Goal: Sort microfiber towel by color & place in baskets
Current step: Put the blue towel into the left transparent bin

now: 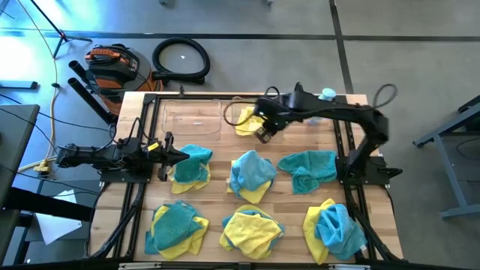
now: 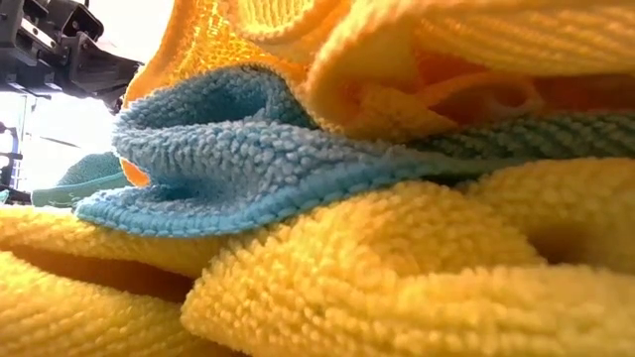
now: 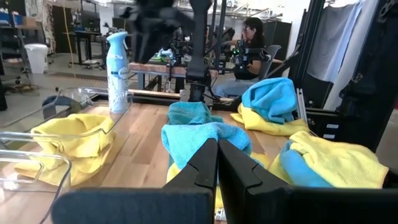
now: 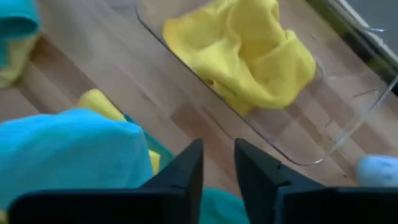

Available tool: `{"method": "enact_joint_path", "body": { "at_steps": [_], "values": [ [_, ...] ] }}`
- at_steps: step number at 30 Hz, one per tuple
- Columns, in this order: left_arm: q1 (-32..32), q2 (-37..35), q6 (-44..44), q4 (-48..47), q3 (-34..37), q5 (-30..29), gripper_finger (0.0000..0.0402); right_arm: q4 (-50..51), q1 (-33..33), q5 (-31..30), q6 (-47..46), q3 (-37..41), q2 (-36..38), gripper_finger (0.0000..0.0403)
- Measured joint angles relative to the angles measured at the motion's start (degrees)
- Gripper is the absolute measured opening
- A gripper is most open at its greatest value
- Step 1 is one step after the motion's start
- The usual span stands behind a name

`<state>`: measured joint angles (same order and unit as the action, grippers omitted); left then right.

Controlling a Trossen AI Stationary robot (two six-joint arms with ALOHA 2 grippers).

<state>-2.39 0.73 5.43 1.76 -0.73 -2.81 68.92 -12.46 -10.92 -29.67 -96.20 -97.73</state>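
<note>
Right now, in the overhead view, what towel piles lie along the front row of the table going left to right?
Teal-over-yellow pile → mostly yellow pile → yellow-and-blue pile.

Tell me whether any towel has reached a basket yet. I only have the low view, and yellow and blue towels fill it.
Observer: Yes. One yellow towel lies in the basket nearer the right arm.
Operator: Where is the right hand?
Observer: The right hand hangs above the table by that basket, its fingers apart with nothing between them.
Operator: And the left arm?
Observer: The left hand is shut and empty, raised above the table's left side, facing a blue-and-yellow pile.
</note>
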Motion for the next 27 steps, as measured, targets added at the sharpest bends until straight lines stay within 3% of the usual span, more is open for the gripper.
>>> {"method": "enact_joint_path", "body": {
  "at_steps": [5, 9, 13, 20, 23, 27],
  "values": [
    [0.0, 0.0, 3.6, 0.3, 0.0, 0.0, 0.0, -17.6, 4.4, 1.0, -4.1, 20.0, 15.3, 0.0008],
    [0.0, 0.0, 4.5, 2.7, -0.3, -1.2, 0.0, -31.9, 8.3, 2.7, -5.0, 34.7, 28.1, 0.0016],
    [0.0, 2.5, 4.9, -0.9, -5.0, -5.0, 0.0, -38.9, 10.9, 0.2, -2.0, 44.8, 38.6, 0.0005],
    [0.0, 20.6, 2.7, -11.9, -20.3, -13.8, 0.0, -38.7, 9.3, -2.0, 3.3, 56.1, 52.7, 0.0004],
    [0.0, 30.8, 5.0, -15.2, -27.9, -17.2, 0.0, -39.7, 7.1, 1.8, 6.6, 60.3, 57.8, 0.0001],
    [0.0, 43.1, 7.6, -25.6, -40.1, -18.9, 0.0, -43.6, 3.4, 11.8, 13.4, 64.2, 62.3, 0.0001]
  ]
}}
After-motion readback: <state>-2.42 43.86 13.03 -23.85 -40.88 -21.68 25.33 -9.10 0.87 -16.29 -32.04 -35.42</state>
